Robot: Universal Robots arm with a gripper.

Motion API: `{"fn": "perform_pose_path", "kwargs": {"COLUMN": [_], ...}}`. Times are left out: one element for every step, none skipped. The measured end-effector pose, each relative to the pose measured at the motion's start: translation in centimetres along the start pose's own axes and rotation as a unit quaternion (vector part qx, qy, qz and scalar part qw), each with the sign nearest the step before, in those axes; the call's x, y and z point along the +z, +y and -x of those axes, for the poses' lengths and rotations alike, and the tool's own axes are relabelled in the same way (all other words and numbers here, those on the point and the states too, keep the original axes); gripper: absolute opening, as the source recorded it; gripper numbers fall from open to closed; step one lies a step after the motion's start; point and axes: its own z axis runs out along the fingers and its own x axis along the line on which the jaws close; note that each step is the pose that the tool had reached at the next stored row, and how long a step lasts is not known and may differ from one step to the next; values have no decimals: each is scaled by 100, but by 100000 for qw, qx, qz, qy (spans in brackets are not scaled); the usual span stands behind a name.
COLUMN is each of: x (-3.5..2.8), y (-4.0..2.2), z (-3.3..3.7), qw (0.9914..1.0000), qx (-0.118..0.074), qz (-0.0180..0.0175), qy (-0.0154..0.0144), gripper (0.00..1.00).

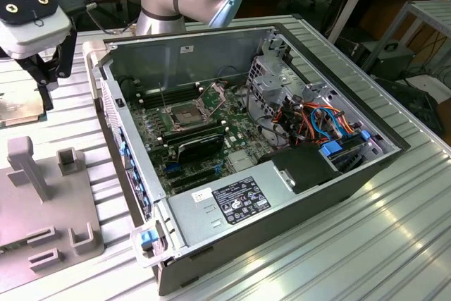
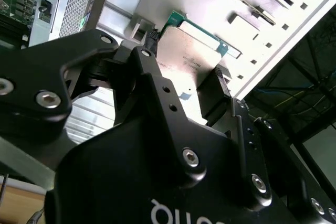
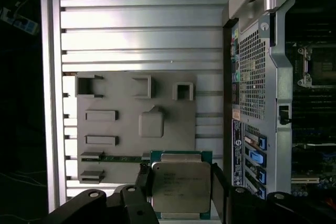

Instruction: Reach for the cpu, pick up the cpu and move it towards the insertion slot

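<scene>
The cpu [image 3: 181, 184], a pale silvery square chip on a green board, sits between the two black fingers of my gripper [image 3: 181, 182]. One finger [image 3: 145, 182] presses one edge and the other finger [image 3: 219, 187] the opposite edge, so the gripper is shut on it. In the second wrist view the cpu [image 2: 189, 51] shows beyond the gripper [image 2: 186, 59]. In the exterior view the gripper [image 1: 44, 96] hangs at the far left over the cpu [image 1: 14, 112], well outside the computer case. The insertion slot [image 1: 184, 114], a silver-framed socket with a dark centre, lies on the motherboard inside the case.
A grey fixture plate [image 1: 42, 202] with raised blocks lies on the ribbed aluminium table [image 1: 352, 244], on the exterior view's left of the open computer case [image 1: 282, 167]. The case's side wall [image 1: 116, 139] stands between gripper and socket. A black card [image 1: 201, 147] sits beside the socket.
</scene>
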Motion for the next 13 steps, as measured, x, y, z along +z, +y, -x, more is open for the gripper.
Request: {"fn": "perform_pose_path", "kwargs": {"x": [0,-1,0,-1,-1,-1,-2,-2,-2,-3,-3,-3,-3], "y": [0,0,1,0,1,1,1,1,1,1,2,2,2], "z": [15,42,55,66,79,88,107,118,129,155,176,190,199], "qw": [100000,100000,100000,100000,100000,100000,100000,100000,100000,100000,100000,100000,100000], "qx": [2,1,-1,-2,0,-1,-1,-2,-1,-2,0,0,0], "qz": [1,0,3,2,-1,0,-3,-2,-4,-4,-4,-1,2], "qy": [-3,-1,-5,-4,-1,0,2,-1,1,2,4,-3,-4], "gripper": [55,55,55,55,55,55,55,55,55,55,55,55,55]}}
